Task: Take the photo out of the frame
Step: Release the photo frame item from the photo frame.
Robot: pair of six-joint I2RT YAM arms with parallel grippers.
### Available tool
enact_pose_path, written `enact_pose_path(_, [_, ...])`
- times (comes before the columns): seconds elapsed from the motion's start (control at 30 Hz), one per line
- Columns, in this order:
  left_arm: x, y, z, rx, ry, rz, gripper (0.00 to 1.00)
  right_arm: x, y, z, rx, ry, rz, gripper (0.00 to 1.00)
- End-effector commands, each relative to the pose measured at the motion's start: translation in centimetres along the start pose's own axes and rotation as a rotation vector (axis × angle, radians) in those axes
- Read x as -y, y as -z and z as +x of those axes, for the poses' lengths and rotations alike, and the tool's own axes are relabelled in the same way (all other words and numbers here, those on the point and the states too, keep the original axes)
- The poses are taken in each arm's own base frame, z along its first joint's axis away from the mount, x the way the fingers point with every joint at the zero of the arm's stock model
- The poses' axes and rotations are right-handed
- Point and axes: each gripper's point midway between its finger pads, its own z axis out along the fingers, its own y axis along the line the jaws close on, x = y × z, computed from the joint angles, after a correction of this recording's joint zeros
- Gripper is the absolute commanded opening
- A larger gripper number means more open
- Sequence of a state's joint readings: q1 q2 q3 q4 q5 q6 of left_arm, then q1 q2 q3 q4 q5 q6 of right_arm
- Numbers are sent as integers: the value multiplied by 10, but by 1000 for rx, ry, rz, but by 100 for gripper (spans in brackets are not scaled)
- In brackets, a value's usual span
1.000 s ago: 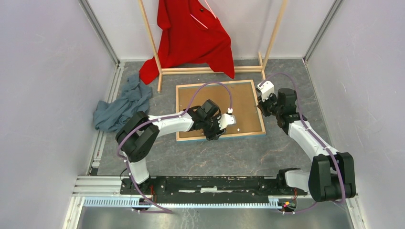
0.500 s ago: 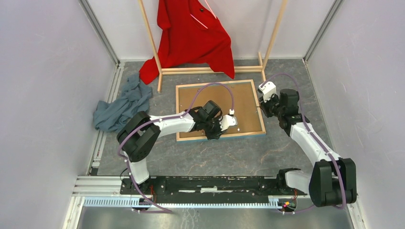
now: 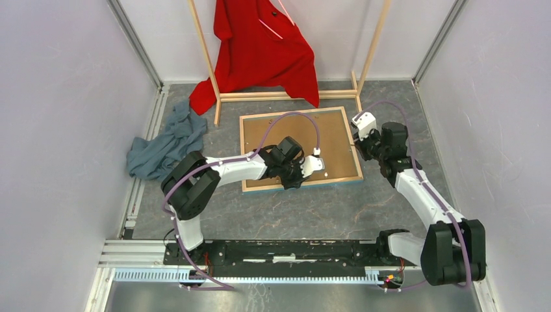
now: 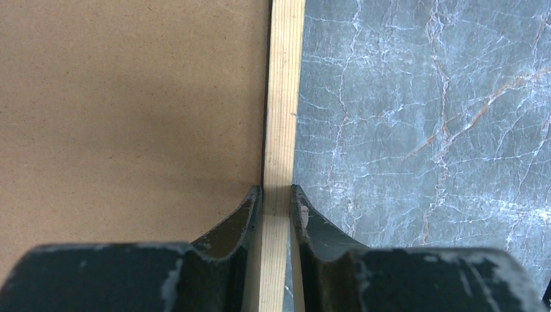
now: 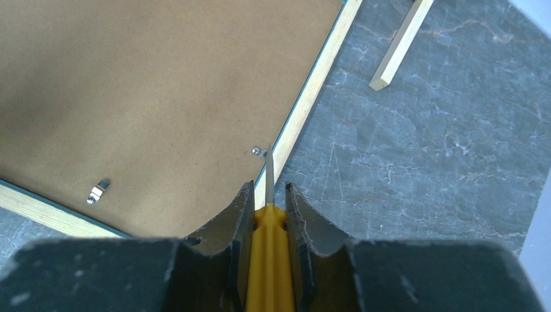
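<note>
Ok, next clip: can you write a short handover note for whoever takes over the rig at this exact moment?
Left pincer: shut on the pale wood edge of the frame, on its near side.
Right pincer: shut on a yellow-handled screwdriver, with the blade tip at a small metal tab by the frame's right edge.
Things: the frame lies face down with the brown backing board seated in it. The photo is not visible, presumably under the board. A second tab sits near another edge.
Done: nothing is out yet.
Left: free the tabs, lift the board, take out the photo.
</note>
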State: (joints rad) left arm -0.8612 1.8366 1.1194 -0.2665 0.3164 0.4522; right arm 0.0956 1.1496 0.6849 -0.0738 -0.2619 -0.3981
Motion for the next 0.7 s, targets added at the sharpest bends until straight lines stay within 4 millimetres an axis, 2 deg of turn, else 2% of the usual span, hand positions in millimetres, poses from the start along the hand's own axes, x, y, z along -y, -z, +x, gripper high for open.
enact_pose_path(0.0, [4,-17,30,-89,63,6,17,-2,-8,7,-7,-4,-13,0])
enact_pose_path(0.43, [7,-18,32,-96,67,22,18,-2,-14,18,-76,-12,-21,0])
enact_pose_path(0.67, [9,-20,33,-98,68,30,18,3,-16,7,6,-31,36,0])
